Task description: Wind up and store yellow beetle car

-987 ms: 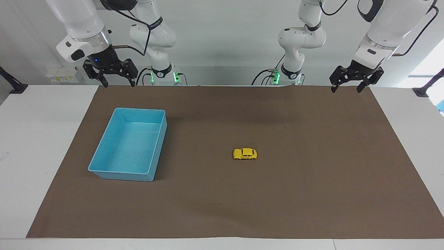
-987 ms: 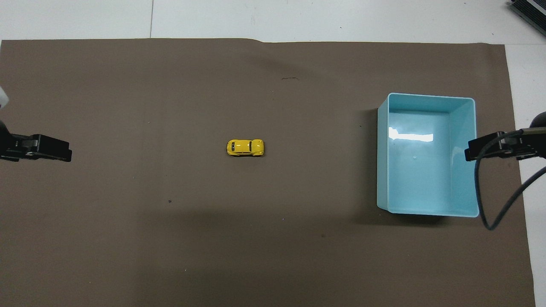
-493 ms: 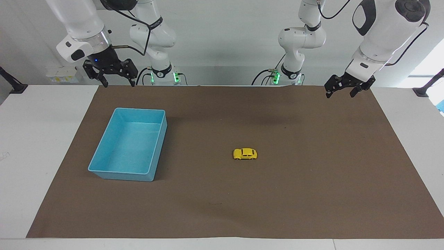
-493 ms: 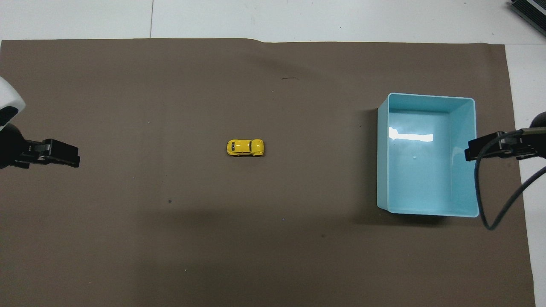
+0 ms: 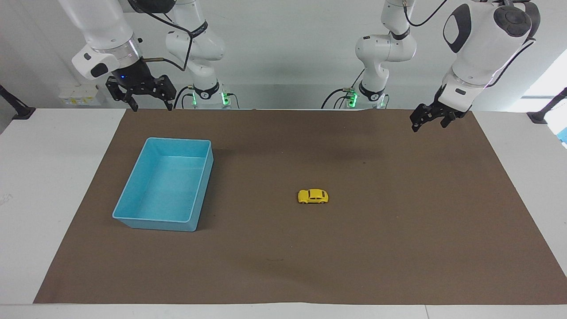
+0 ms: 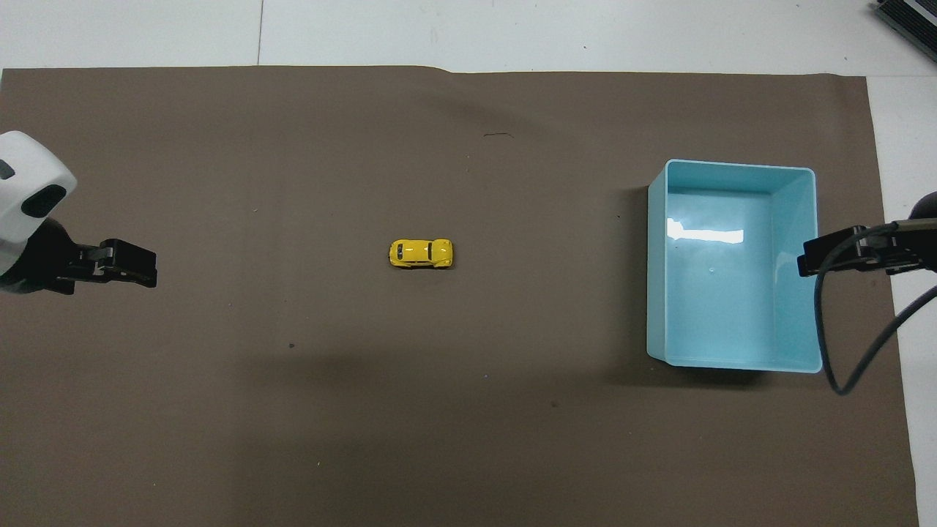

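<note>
The yellow beetle car [image 5: 313, 196] [image 6: 421, 253] stands on its wheels near the middle of the brown mat, with nothing touching it. A light blue bin [image 5: 155, 224] [image 6: 656, 293] sits empty toward the right arm's end of the table. My left gripper [image 5: 429, 126] [image 6: 139, 263] hangs open in the air over the mat's edge at the left arm's end, well away from the car. Raised over the bin's outer rim, my right gripper [image 5: 151, 106] [image 6: 812, 260] is open and holds nothing.
The brown mat [image 5: 398, 248] covers most of the white table [image 5: 40, 186]. A dark cable [image 6: 842, 366] loops down from the right arm beside the bin. Both arm bases stand at the robots' edge of the table.
My left gripper has swung inward and a little lower, still near the mat's edge. The right arm, the car and the bin have stayed put.
</note>
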### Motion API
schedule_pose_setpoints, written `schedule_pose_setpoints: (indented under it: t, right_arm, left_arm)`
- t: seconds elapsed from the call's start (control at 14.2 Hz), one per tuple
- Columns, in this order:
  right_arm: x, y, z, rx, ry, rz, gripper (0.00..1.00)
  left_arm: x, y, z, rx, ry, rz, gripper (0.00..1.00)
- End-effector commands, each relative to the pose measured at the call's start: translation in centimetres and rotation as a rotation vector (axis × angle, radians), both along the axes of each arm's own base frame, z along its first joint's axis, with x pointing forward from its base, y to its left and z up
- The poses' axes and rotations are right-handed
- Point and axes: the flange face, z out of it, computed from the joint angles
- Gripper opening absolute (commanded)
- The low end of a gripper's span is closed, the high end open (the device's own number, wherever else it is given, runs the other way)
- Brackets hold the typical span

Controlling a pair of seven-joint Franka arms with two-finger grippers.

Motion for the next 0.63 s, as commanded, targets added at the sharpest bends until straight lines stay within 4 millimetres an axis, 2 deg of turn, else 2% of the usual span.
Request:
schedule_pose_setpoints:
  t: [0.0,0.21,0.42,0.56]
  right_arm:
    - [0.2,-0.2,0.2,0.005,-0.007,0.013,1.0]
    - [0.2,-0.3,0.2,0.005,-0.007,0.012,1.0]
    - [0.2,-0.3,0.2,0.005,-0.007,0.012,1.0]
    - [0.2,-0.3,0.2,0.007,-0.007,0.012,1.0]
  left_arm:
    - [-0.2,-0.3,-0.5,0.001,-0.012,0.092,1.0]
    - [-0.1,-0.4,-0.6,-0.002,-0.02,0.148,1.0]
    - [0.2,-1.5,-1.1,-0.009,-0.026,0.332,1.0]
    - [0.5,-1.5,-2.4,-0.009,-0.044,0.494,1.0]
